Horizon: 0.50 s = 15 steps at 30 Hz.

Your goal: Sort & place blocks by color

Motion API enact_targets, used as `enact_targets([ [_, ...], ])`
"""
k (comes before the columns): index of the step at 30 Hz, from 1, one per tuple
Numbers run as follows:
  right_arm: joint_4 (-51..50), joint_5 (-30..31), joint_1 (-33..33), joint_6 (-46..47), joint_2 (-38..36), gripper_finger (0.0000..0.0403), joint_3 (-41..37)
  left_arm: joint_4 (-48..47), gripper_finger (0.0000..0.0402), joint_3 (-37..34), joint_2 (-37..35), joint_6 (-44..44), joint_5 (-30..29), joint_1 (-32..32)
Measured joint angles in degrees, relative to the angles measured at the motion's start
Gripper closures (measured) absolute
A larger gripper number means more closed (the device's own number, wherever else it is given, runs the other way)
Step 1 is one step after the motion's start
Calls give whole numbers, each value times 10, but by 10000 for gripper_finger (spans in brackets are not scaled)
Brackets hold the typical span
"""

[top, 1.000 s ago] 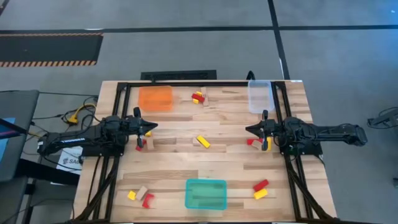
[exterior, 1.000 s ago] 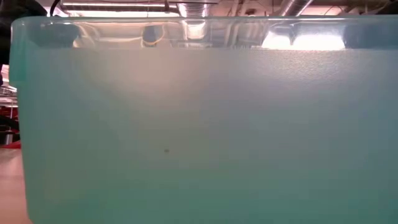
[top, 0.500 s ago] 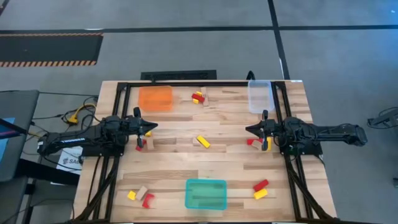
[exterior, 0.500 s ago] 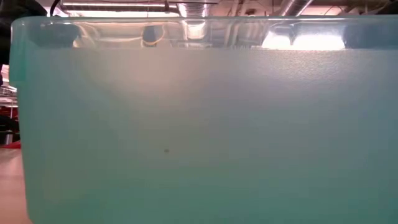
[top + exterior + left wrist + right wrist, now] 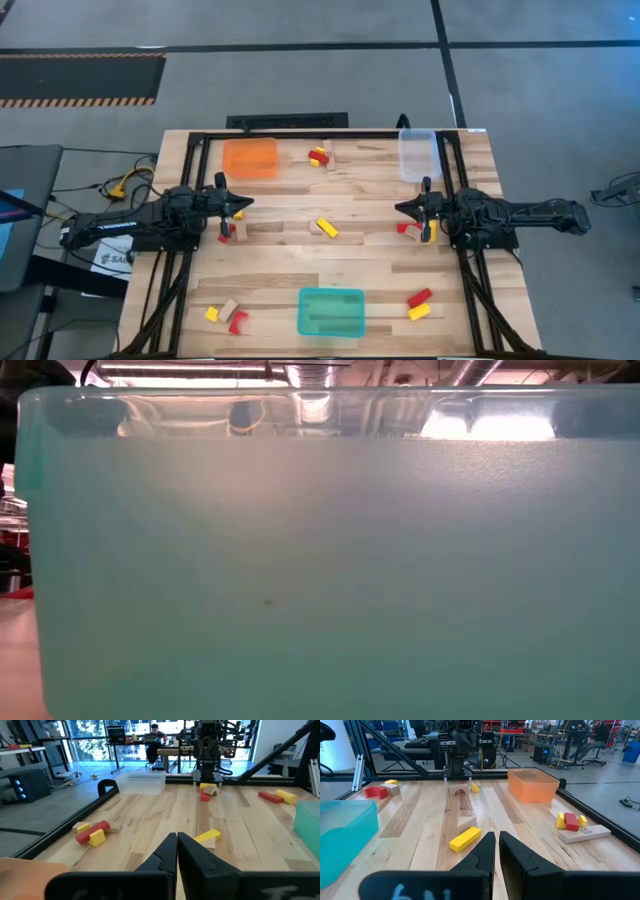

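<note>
Small red, yellow and pale wood blocks lie in groups on the wooden table. A yellow block (image 5: 327, 228) with a wood one beside it lies at the table's middle, also seen as the yellow block (image 5: 207, 836) and the yellow block (image 5: 465, 839). Other groups lie at the far middle (image 5: 319, 156), the near left (image 5: 225, 314) and the near right (image 5: 419, 304). My left gripper (image 5: 243, 203) (image 5: 177, 840) hovers at the left side, shut, with a few blocks (image 5: 228, 229) beside it. My right gripper (image 5: 400, 208) (image 5: 497, 840) hovers at the right side, slightly open, next to blocks (image 5: 411, 229).
An orange tray (image 5: 250, 157) stands at the far left, a clear tray (image 5: 417, 153) at the far right, and a teal tray (image 5: 331, 311) at the near middle; the teal tray's wall (image 5: 320, 560) fills the low view. Black frame rails (image 5: 320, 134) border the table.
</note>
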Motion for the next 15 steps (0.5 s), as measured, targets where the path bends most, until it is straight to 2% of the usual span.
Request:
enact_targets([
  [8, 0, 0, 0, 0, 0, 351, 0, 0, 401, 0, 0, -14, 1, 0],
  [10, 0, 0, 0, 0, 0, 351, 0, 1, 401, 0, 0, -85, 7, 0],
  [15, 0, 0, 0, 0, 0, 351, 0, 10, 401, 4, 0, -373, 19, 0],
])
